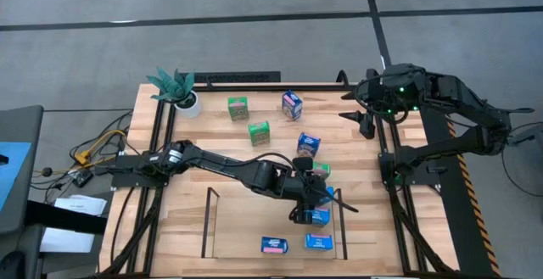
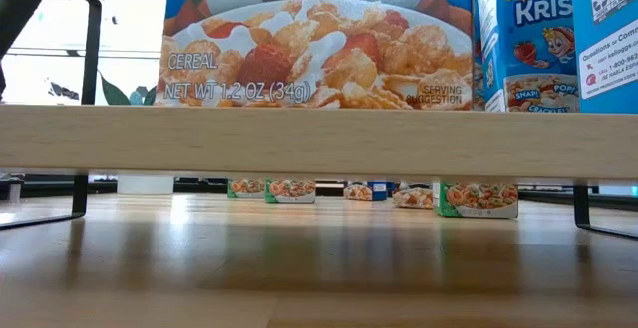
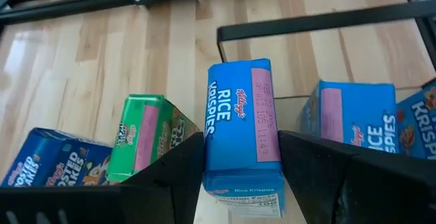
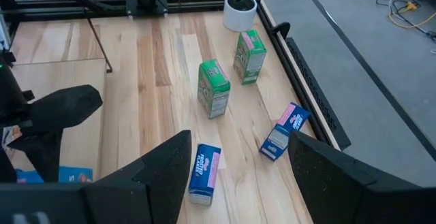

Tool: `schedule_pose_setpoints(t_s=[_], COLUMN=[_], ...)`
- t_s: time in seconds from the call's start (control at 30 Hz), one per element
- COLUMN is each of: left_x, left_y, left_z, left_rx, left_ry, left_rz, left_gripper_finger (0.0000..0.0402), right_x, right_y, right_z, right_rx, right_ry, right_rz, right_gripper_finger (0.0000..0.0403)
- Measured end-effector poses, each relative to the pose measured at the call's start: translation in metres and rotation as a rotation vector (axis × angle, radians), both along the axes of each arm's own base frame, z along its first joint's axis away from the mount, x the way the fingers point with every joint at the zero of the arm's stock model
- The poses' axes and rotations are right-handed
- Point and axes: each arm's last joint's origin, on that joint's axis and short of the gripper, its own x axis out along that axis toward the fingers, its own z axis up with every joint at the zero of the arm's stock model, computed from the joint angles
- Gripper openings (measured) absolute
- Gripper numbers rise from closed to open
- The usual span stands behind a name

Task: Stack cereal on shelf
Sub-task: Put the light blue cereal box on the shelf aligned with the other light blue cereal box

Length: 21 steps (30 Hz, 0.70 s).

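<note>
Placement is in hand: the left gripper [image 3: 240, 176] clamps a blue Rice Krispies box [image 3: 240, 125] over the shelf [image 1: 209, 228], at the table's five o'clock. Next comes lowering it beside the shelved boxes [image 1: 318, 242]. The right gripper [image 4: 238, 176], fingers spread and empty, waits at two o'clock.

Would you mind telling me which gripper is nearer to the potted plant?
Left. The left gripper is over the shelf, diagonally across the table from the potted plant; the right gripper waits over the table's far-right part.

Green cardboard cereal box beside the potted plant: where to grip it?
Its upper half, from straight above, fingers across the two narrow sides: the green cardboard cereal box stands upright, clear of neighbours. Left hand holds a blue cardboard box at the dark-railed shelf.
</note>
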Motion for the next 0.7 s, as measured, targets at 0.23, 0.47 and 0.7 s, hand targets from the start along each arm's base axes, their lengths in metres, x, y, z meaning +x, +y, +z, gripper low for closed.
schedule_pose_setpoints(t_s=[0.23, 0.47, 0.7], left_x=[0.003, 0.003, 0.002], left_y=[-0.003, -0.007, -0.011], left_z=[-0.007, -0.005, -0.005], left_rx=[-0.026, -0.019, -0.003], left_ry=[0.005, -0.023, -0.042], left_rz=[0.019, 0.042, 0.073], left_gripper_finger=[0.0173, 0.0173, 0.0173], right_x=[0.0, 0.0, -0.001], right_y=[0.0, 0.0, 0.0], right_z=[0.0, -0.001, -0.001], right_rx=[0.001, 0.002, 0.003], right_ry=[0.004, 0.008, 0.012], right_rz=[0.0, 0.0, 0.0], right_gripper_finger=[0.027, 0.027, 0.027])
